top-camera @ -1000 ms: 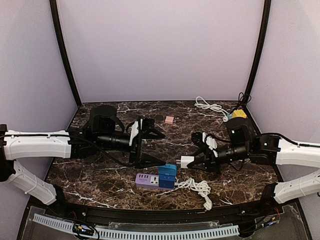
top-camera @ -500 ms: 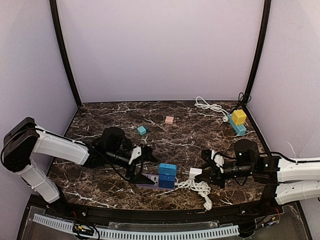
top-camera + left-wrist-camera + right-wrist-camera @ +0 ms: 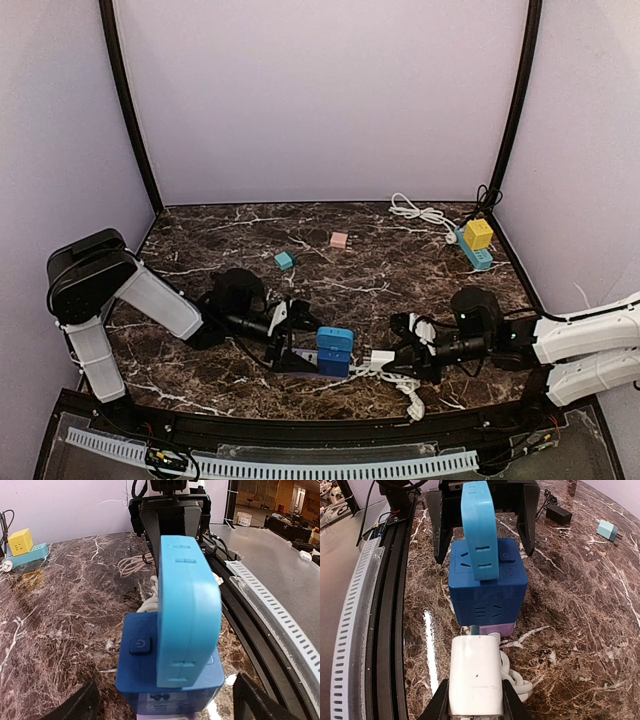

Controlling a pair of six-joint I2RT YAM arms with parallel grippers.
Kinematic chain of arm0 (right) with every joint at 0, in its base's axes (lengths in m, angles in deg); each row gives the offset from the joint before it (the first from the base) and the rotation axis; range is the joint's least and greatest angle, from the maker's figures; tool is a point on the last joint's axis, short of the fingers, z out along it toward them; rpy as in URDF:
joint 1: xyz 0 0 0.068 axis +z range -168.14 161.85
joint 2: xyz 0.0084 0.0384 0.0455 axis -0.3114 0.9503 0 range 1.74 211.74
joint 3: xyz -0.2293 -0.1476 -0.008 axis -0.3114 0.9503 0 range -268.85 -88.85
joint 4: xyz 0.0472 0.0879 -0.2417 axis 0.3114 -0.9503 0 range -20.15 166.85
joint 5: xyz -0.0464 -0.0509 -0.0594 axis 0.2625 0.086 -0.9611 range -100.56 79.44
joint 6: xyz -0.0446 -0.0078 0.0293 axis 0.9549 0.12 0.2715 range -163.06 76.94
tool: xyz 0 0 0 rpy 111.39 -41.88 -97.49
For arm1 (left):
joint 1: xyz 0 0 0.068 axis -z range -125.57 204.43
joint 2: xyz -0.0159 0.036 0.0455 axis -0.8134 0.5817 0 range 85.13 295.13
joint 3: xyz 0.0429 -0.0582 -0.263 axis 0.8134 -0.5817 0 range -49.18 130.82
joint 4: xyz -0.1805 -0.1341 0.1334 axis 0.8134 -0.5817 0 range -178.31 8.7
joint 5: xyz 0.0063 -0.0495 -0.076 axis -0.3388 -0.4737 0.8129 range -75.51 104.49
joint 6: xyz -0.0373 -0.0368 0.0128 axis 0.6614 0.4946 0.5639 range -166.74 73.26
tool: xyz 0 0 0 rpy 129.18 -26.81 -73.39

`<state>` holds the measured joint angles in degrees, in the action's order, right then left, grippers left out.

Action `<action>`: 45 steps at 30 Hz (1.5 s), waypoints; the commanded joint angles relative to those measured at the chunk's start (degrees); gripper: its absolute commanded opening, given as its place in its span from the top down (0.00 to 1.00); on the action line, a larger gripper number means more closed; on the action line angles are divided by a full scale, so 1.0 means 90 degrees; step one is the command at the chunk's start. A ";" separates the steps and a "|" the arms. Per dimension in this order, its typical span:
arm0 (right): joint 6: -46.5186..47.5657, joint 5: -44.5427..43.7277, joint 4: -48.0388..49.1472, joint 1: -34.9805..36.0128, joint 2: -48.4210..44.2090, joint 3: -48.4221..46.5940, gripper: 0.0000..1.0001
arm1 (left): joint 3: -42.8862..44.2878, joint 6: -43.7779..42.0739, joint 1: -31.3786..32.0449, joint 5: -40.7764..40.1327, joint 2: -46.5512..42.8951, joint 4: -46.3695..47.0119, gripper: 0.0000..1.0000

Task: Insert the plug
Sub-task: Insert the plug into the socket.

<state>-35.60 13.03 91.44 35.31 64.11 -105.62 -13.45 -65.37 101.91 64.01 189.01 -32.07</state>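
Observation:
A white plug [image 3: 475,675] is clamped between my right gripper's [image 3: 476,702] fingers, and a coiled white cable [image 3: 405,378] lies below it on the table. The plug's front end is close up against the lower edge of a dark blue socket cube [image 3: 487,590]. That cube sits on a purple power strip [image 3: 496,628], and a light blue adapter [image 3: 477,530] stands on top of it. My left gripper [image 3: 165,707] is open, with one finger on each side of the cube and a gap on both. In the top view the plug [image 3: 378,357] lies just right of the cube [image 3: 334,352].
A teal adapter [image 3: 285,260] and a pink one [image 3: 339,240] lie mid-table. A yellow cube on a teal strip [image 3: 478,238] and a white cable [image 3: 420,212] sit at the back right. The table's black front rail [image 3: 385,605] runs close beside the cube.
Both arms have come down toward the blue cube. The right one carried the white plug down beside it, and the left gripper now straddles the strip end.

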 commanded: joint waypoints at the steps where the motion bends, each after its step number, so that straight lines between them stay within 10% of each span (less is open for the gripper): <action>1: 0.0103 0.0203 0.0832 -0.0021 0.0135 0.0069 1.00 | 0.0003 0.0234 0.0089 0.0022 0.0287 0.0855 0.17; 24: 0.0259 0.0247 0.1049 -0.0020 0.0790 -0.0055 1.00 | 0.0319 -0.0003 0.0428 0.0126 0.1214 0.1482 0.40; 34: 0.0203 0.0396 0.1547 -0.0014 0.1073 -0.0013 1.00 | 0.0236 -0.0094 0.0463 -0.0048 0.1325 0.1461 0.95; 45: 0.0274 0.0355 0.2077 -0.0011 0.1506 0.0072 1.00 | 0.0198 0.0772 0.0462 -0.0400 0.1468 0.1438 0.99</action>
<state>-33.90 15.59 106.50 35.31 76.17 -105.32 -10.96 -59.93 105.47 63.11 200.66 -17.28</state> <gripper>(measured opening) 0.257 0.554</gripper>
